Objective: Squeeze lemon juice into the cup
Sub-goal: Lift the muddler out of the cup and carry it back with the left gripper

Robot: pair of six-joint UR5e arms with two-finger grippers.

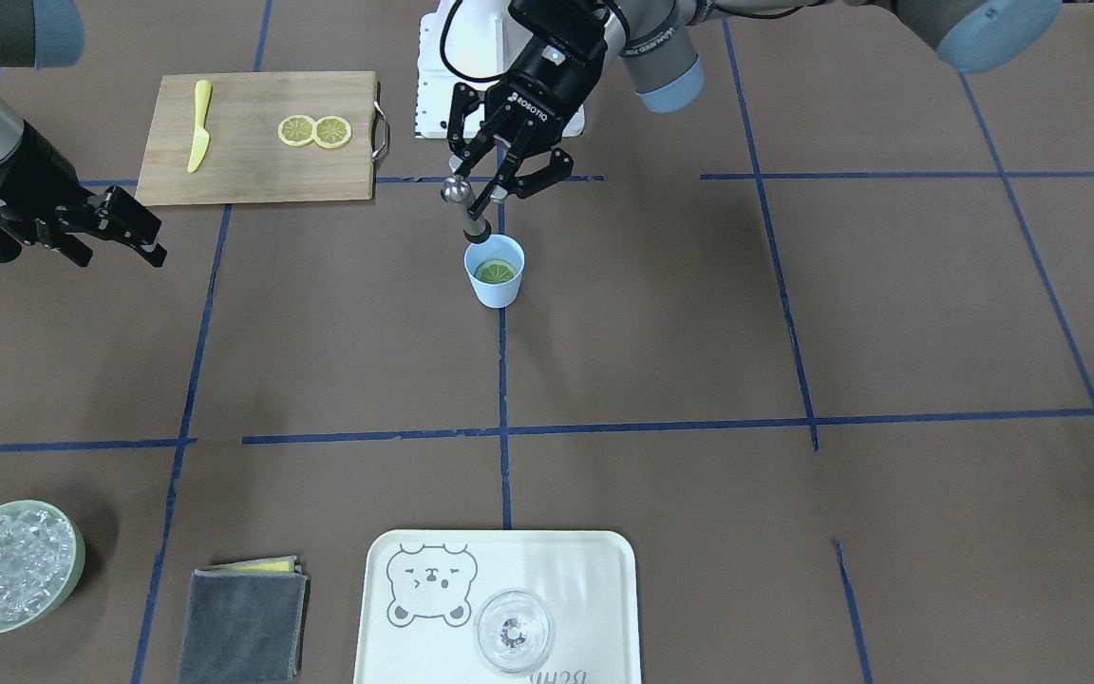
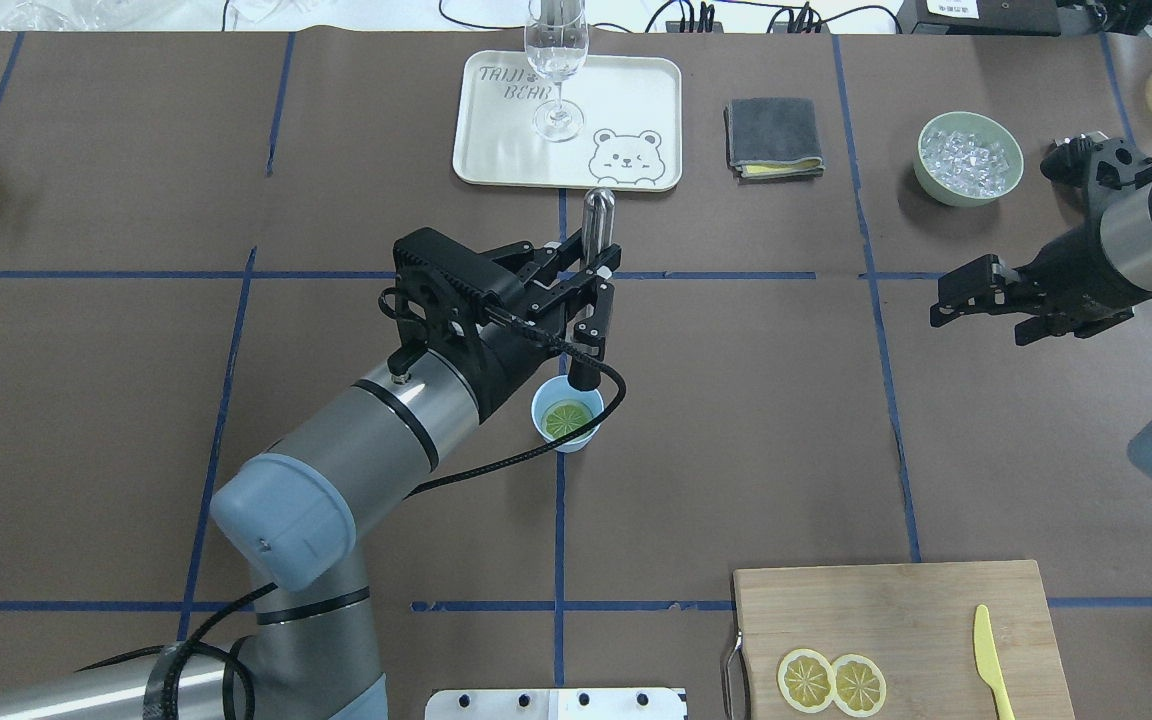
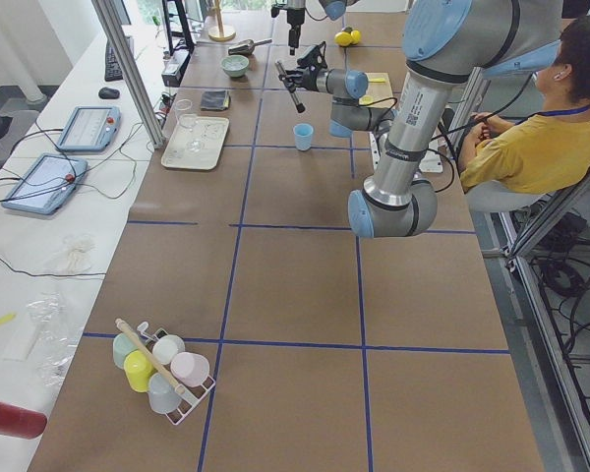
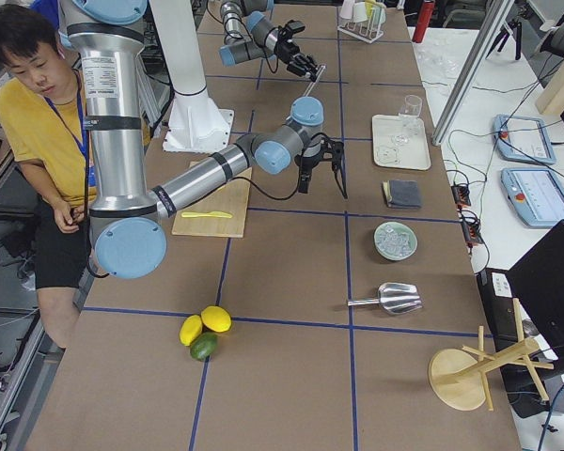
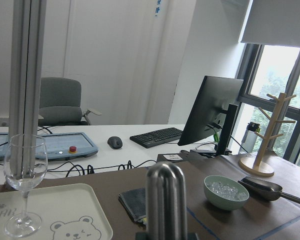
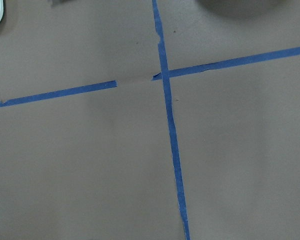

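Note:
The pale blue cup [image 1: 496, 294] stands near the table's middle with one lemon slice [image 1: 495, 272] lying flat inside it. From overhead the slice [image 2: 566, 418] also shows in the cup [image 2: 576, 445]. My left gripper [image 1: 495, 185] is shut on a metal muddler [image 1: 467, 204], held tilted, its black tip just above the cup's rim. The muddler's rounded top [image 5: 165, 200] fills the bottom of the left wrist view. Two more slices [image 1: 314, 131] lie on the cutting board. My right gripper [image 1: 158, 242] hangs open and holds nothing, well away from the cup.
A wooden cutting board [image 1: 253, 176] carries a yellow knife [image 1: 198, 123]. A white bear tray [image 1: 594, 570] holds a clear glass [image 1: 513, 631]. A grey cloth [image 1: 241, 625] and a green bowl of ice [image 1: 6, 568] sit along the same edge.

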